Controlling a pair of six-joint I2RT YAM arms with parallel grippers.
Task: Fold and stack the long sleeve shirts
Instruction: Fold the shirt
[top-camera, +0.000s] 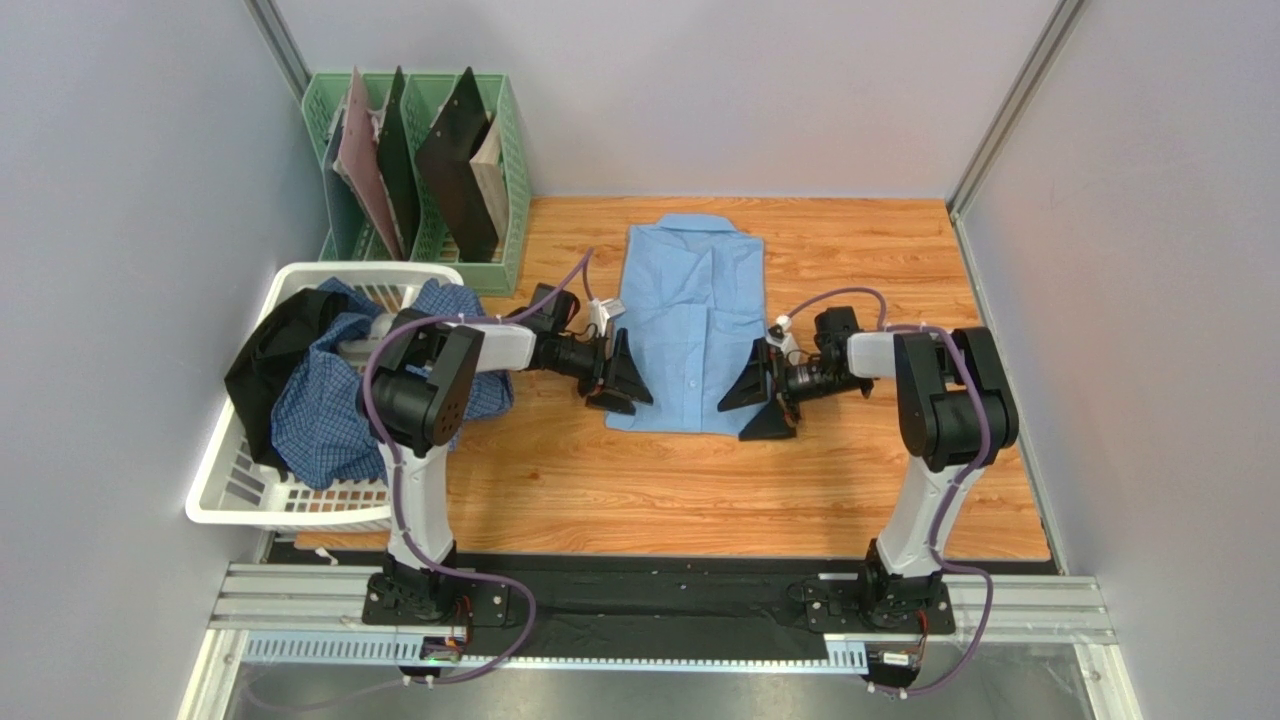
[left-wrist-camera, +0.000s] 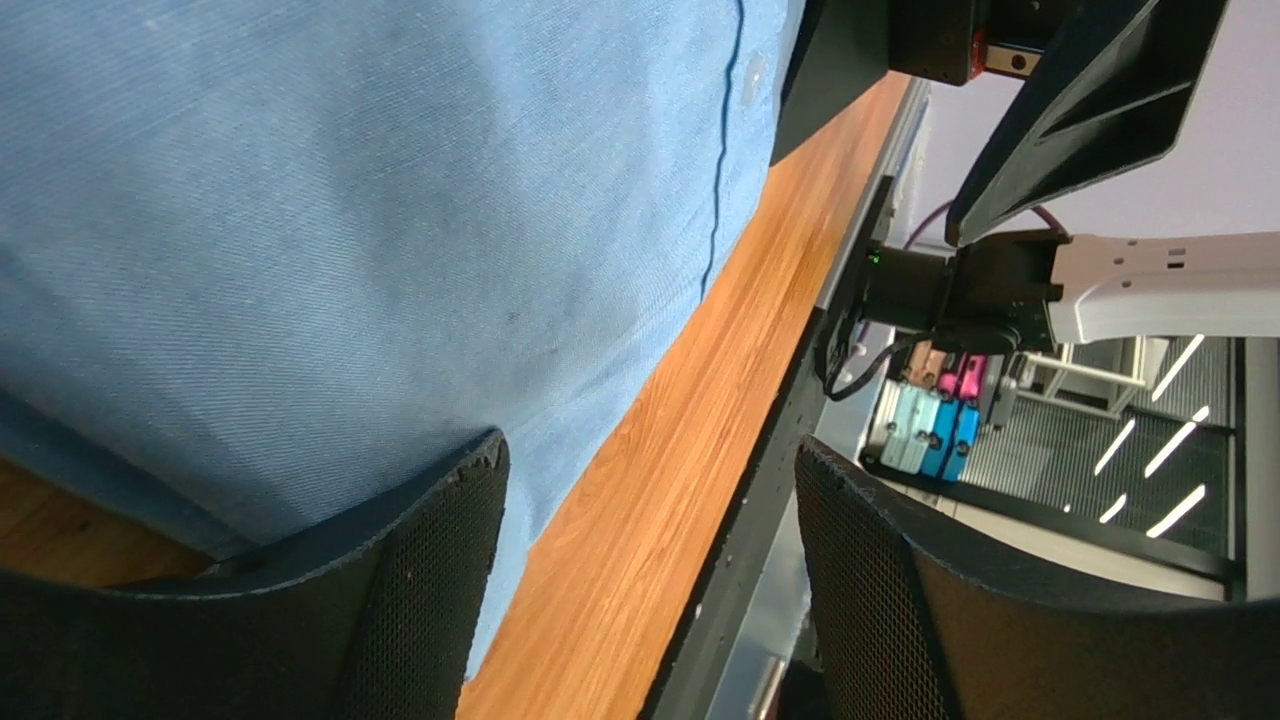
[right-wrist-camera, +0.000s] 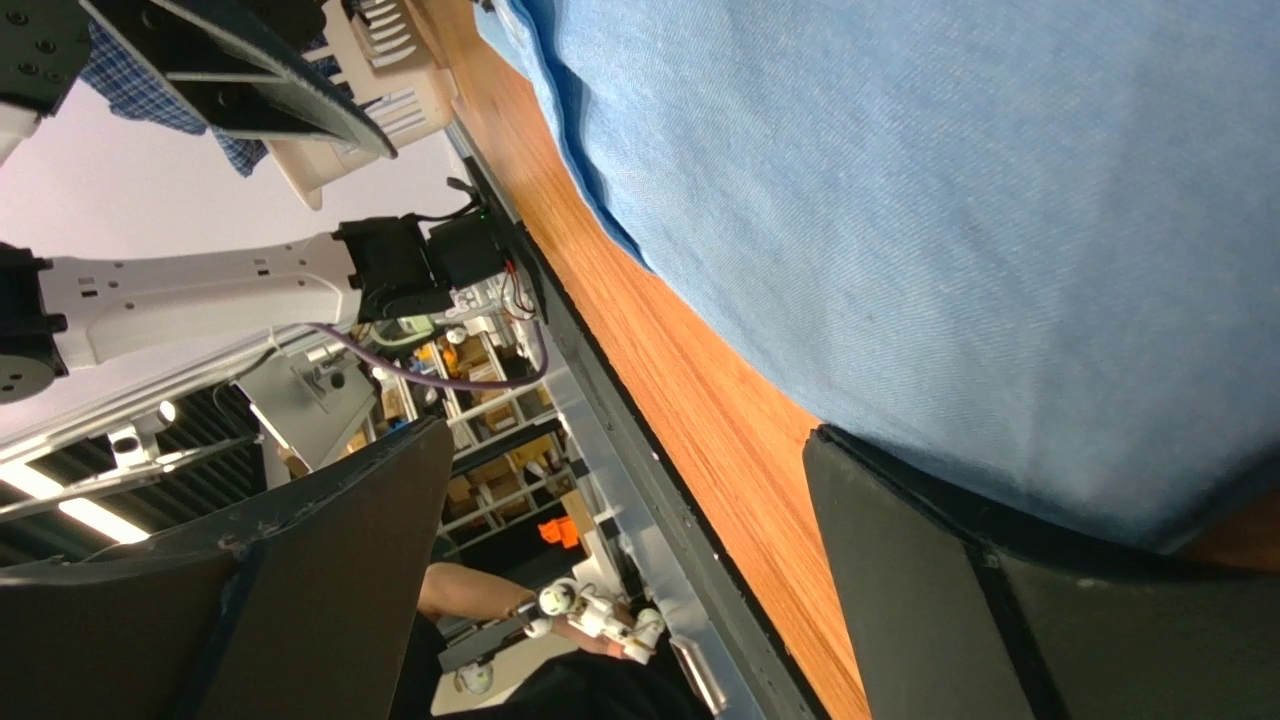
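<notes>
From above, the wooden table (top-camera: 601, 495) sat between grey walls, with the folded light blue shirt (top-camera: 694, 323) at frame centre. The left gripper (top-camera: 619, 386) and right gripper (top-camera: 759, 402) reached inward beside its lower corners, jaws spread and empty. At left, the checked shirt (top-camera: 323, 420) filled a white laundry basket (top-camera: 226, 488).

In the left wrist view, the fingers (left-wrist-camera: 421, 585) stood apart at the bottom, one over the shirt's hem, and bare wood ran to the table edge.

In the right wrist view, the fingers (right-wrist-camera: 977, 600) gaped wide, one over the shirt's edge at lower right.
</notes>
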